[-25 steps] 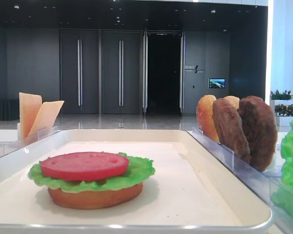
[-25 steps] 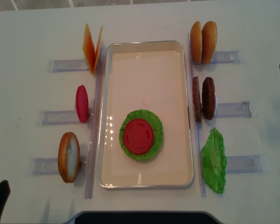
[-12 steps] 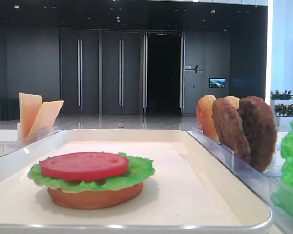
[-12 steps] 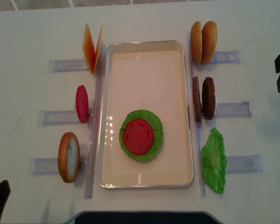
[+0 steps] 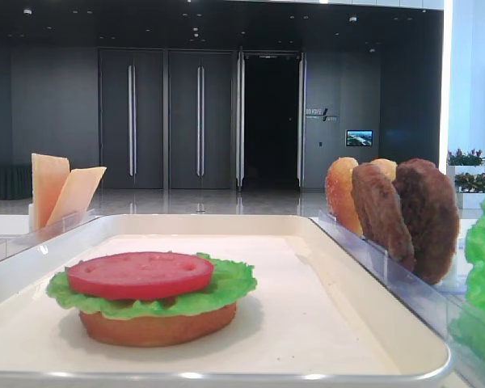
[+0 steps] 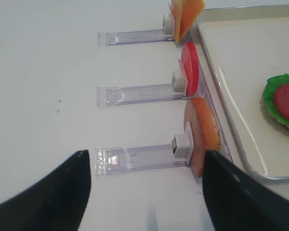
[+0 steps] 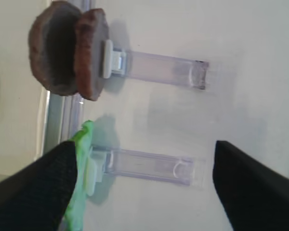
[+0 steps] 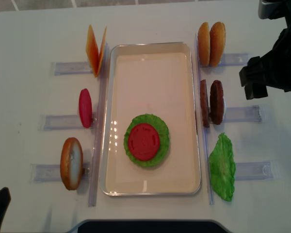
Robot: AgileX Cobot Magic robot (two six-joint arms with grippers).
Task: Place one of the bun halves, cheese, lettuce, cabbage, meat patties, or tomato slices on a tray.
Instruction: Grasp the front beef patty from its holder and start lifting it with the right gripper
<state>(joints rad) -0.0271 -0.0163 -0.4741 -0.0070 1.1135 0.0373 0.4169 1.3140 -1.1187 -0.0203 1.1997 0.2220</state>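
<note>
While my right fingers [image 7: 144,187] hang spread wide and empty over the counter [image 8: 34,39], the meat patties [image 7: 70,48] stand on edge just right of the tray, faces toward the tray [image 8: 150,53]; my right arm is nearer.

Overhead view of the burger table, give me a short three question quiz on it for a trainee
1. True or false: a tomato slice lies on top of the lettuce inside the tray.
2. What stands upright in the holder just right of the tray's middle? A) cheese B) two meat patties C) a cup
3. Fill in: the right hand hangs over the table with its fingers ____ and nothing between them.

Key
1. True. The low side view also shows a flat bun half under the lettuce.
2. B.
3. Open; the right wrist view shows the fingers wide apart above the patty and lettuce holders.
</note>
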